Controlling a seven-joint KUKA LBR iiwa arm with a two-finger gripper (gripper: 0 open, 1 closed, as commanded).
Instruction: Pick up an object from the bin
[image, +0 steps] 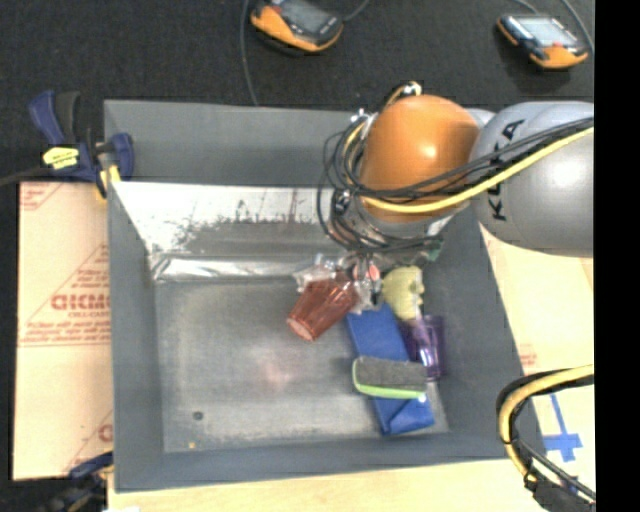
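Fingers (355, 277) clamped on rim of tilted red cup (318, 310)

"KUKA" on the grey arm (540, 185)

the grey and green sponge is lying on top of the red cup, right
Not quite. The camera view shows the grey and green sponge lying on top of the blue cloth, not on the red cup. The cup lies apart from it, up and to the left.
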